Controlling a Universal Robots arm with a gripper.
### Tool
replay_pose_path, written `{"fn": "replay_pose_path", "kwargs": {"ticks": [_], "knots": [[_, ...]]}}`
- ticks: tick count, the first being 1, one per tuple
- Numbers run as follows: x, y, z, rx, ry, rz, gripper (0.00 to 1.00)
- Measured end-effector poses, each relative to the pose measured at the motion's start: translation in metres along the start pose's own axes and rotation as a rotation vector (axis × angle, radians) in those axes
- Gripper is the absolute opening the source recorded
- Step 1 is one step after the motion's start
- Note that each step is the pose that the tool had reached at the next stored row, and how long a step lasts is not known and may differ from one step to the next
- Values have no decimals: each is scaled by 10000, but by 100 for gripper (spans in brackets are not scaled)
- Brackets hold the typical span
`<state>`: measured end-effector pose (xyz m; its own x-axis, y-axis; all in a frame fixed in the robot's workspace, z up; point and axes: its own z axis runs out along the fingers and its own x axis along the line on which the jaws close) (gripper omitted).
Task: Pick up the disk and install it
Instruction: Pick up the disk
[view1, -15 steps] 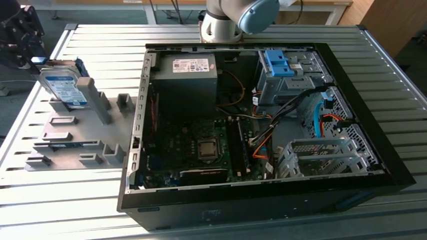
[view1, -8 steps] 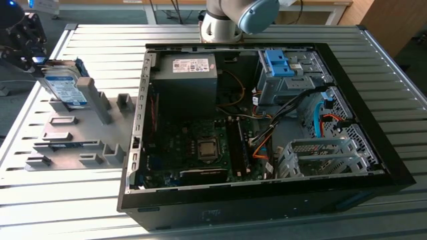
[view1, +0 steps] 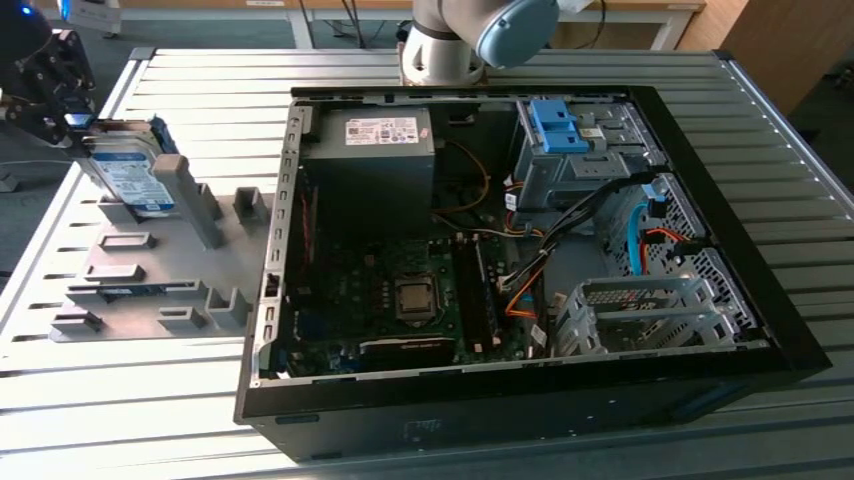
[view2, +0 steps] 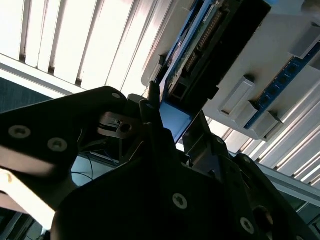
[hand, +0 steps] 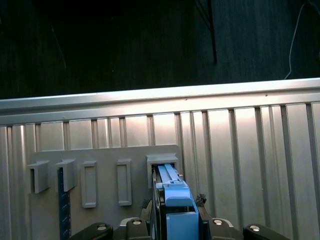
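Ribbed aluminium tabletop (view1: 134, 420) is seen under everything in the exterior view, with a dark floor beyond its edge. At the exterior view's far left, one dark gripper (view1: 74, 115) is positioned at the top of the disk (view1: 134, 178). The disk is stood upright on edge in a slot of one grey fixture plate (view1: 134, 285). In the first wrist view the fingers (hand: 146, 206) are seen part open on both sides of the disk's blue carrier frame, so the disk is not yet clamped, while its lower end is seated in the slot. Five raised pockets are counted in a row on the plate in that view, and the disk is held in the end one. One blue circuit strip (hand: 64, 205) is lodged beside the pockets at the other end.

Towards the exterior view's right, one open computer case (view1: 534, 400) is laid flat on the table. Inside it, one dark-grey power supply (view1: 374, 165) with a white sticker is seen, then one motherboard (view1: 387, 290) below it. One blue bay bracket (view1: 554, 125) is found further right, and one silver perforated drive cage (view1: 641, 315) is placed near the case's right wall. One arm base (view1: 461, 40) is mounted behind the case.
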<state>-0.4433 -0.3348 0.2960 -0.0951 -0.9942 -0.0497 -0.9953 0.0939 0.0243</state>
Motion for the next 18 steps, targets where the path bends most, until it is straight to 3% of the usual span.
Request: {"fn": "replay_pose_path", "kwargs": {"ticks": [8, 10, 18], "knots": [[0, -1, 27, 0, 0, 0, 52], [0, -1, 41, 1, 0, 1, 44], [2, -2, 70, 1, 5, 0, 42]]}}
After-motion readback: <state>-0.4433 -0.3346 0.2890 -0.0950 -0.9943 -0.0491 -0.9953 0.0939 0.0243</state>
